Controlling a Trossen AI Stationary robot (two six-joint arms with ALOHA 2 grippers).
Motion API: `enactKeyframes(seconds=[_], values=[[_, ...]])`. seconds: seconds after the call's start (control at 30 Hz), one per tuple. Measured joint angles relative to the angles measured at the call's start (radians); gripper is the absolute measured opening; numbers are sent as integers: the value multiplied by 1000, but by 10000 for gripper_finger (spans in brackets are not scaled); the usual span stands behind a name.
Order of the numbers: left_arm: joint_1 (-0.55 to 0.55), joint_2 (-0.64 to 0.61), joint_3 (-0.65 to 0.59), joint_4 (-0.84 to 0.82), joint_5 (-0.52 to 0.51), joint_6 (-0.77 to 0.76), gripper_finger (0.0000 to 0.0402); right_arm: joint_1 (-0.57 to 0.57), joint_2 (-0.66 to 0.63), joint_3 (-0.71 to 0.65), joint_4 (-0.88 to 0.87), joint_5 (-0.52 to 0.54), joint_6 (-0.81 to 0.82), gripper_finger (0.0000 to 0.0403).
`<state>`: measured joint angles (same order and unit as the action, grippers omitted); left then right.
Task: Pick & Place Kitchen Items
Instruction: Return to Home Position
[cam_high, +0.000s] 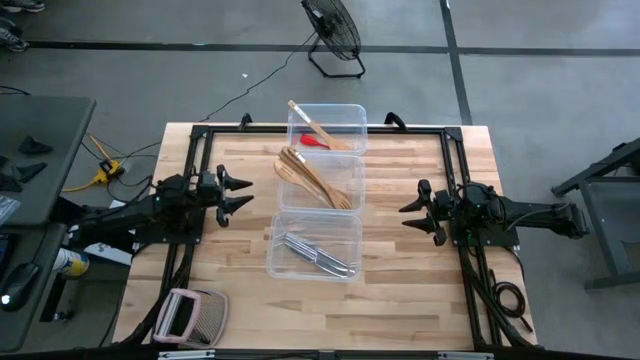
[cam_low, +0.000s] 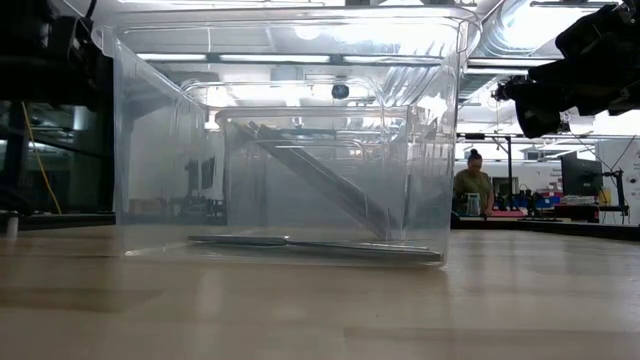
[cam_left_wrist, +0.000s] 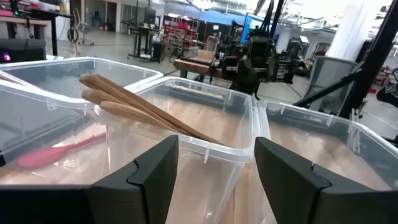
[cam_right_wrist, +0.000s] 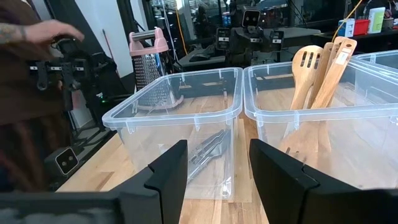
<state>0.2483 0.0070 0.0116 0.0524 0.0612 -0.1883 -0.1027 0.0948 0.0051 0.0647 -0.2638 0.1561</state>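
Left tool (cam_high: 248, 192) and right tool (cam_high: 407, 213) gape open, empty, flanking 3 tubs (cam_high: 360, 182) on the desk (cam_high: 420, 300).
Wooden utensils (cam_high: 315, 180) fill the middle tub; silver cutlery (cam_high: 318, 255) and red utensil (cam_high: 315, 142) lie in opposite end tubs.

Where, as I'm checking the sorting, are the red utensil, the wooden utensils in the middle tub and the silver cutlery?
red utensil (cam_high: 316, 142): high view, its red middle.
wooden utensils (cam_high: 318, 182): high view, middle of the bundle.
silver cutlery (cam_high: 318, 254): high view, middle of the handles.

No text, label, brand or number can be read anywhere (distant room signage is too small).
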Motion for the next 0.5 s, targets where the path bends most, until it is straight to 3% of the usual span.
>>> enactKeyframes(seconds=[0.5], values=[[0,-1,0,-10,-1,0,211,0,0,0,1,0,0,165]])
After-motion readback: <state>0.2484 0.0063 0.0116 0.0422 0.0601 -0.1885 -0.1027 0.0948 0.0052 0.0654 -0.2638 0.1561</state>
